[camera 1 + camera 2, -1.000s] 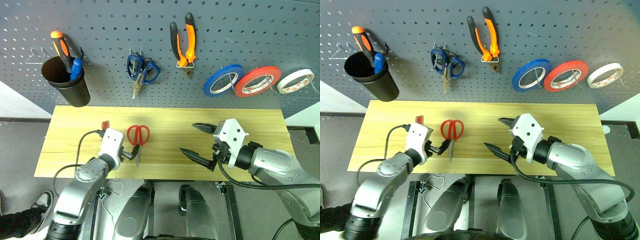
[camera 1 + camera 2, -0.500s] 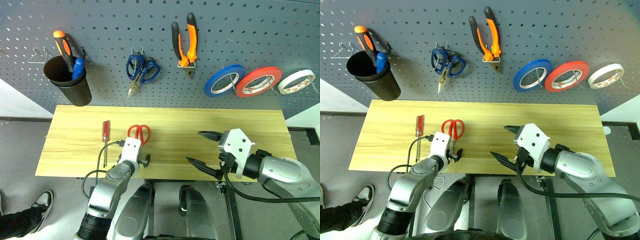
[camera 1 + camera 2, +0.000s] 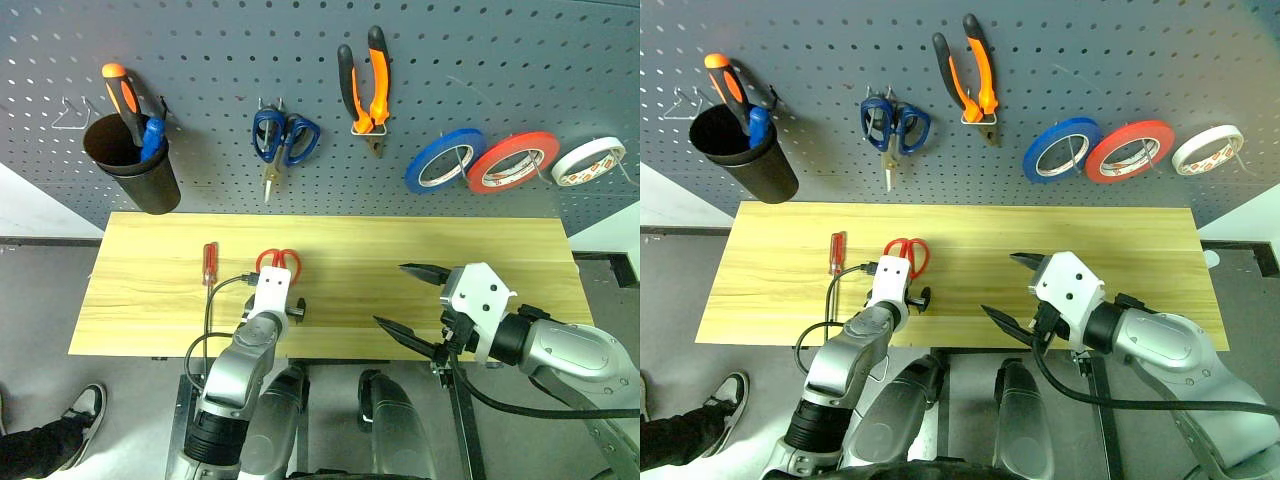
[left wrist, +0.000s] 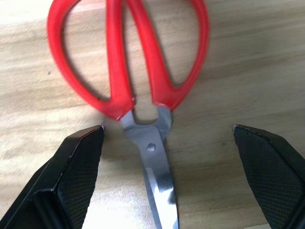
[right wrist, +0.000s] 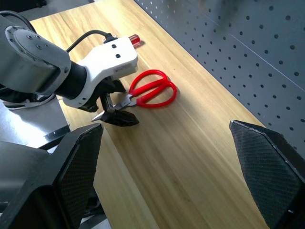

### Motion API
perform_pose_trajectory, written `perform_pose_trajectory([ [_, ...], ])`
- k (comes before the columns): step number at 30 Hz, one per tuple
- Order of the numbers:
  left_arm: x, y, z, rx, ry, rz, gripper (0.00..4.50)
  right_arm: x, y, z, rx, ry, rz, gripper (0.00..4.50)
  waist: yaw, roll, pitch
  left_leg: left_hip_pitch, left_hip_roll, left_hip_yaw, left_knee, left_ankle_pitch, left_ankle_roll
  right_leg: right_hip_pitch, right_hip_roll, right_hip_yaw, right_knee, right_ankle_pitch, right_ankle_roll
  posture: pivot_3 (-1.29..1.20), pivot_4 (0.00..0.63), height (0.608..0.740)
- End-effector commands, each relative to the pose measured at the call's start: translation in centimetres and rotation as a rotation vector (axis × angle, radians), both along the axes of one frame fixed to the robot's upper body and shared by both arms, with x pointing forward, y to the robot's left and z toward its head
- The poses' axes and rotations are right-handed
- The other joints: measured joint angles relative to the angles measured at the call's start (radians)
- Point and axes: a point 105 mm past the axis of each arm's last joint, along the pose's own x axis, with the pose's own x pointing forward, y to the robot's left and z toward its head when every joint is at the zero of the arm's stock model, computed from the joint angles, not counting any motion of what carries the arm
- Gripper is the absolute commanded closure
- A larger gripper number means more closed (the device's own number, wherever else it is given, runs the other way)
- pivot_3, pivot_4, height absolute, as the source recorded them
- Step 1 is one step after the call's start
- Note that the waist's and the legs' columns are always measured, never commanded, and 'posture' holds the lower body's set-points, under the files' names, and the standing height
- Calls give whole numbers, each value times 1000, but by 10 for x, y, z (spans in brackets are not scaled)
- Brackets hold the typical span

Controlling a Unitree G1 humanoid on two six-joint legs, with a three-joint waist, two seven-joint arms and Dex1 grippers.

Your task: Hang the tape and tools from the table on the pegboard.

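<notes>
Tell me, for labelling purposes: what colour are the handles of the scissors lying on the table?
Red, clearest in the left wrist view: scissors.

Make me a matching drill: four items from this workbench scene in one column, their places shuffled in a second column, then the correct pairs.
Items
1. red-handled scissors
2. pliers
3. red tape
4. red-handled screwdriver

Places
A. hung on the pegboard between the blue roll and the white roll
B. flat on the table, left of the scissors
C. on the table, between the left gripper's open fingers
D. hung on the pegboard, handles up

Pairs: 1-C, 2-D, 3-A, 4-B
</notes>
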Motion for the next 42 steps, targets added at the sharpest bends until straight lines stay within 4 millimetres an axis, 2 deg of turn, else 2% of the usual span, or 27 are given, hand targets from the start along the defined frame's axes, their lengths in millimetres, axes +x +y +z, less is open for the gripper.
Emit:
perform_pose_trajectory([
  [1,-8,9,-16,25,77,47,0,-6,2,8,-11,-48,9,38,0,0,-1,0,0,0,0,0,0,0,0,0,0,0,0,-30,317,710],
  [9,-7,19,-26,49,113,119,0,-8,3,8,-7,-47,2,38,-1,0,-3,2,0,0,0,0,0,2,0,0,0,0,0,-40,320,710],
  [20,-13,14,-37,42,170,125,0,-12,1,10,-12,-48,-13,38,-6,0,-14,10,0,1,0,-1,1,9,0,1,0,0,1,-56,330,710],
  [24,-14,14,-39,42,179,126,852,-11,1,10,-12,-51,-20,0,-22,0,-14,12,0,1,0,-3,5,12,0,1,-1,0,1,-53,330,710],
  [30,-15,14,-40,41,188,125,2829,-9,0,10,-14,-58,-30,0,-39,1,-14,15,1,1,-1,-3,5,14,0,1,-1,0,1,-53,334,710],
  [35,-15,13,-40,41,189,122,4122,-8,0,10,-16,-59,-34,0,-53,1,-14,15,1,1,-1,-4,6,14,0,1,-1,0,1,-52,334,710],
  [36,-15,13,-40,41,189,121,4245,-8,0,10,-16,-59,-35,0,-53,1,-14,15,1,1,-2,-4,6,14,0,1,-1,0,1,-52,333,710],
  [42,-13,11,-39,42,183,111,4245,-6,-1,9,-17,-62,-41,0,-52,1,-14,15,1,1,-2,-4,6,14,0,1,-1,0,1,-50,331,710],
])
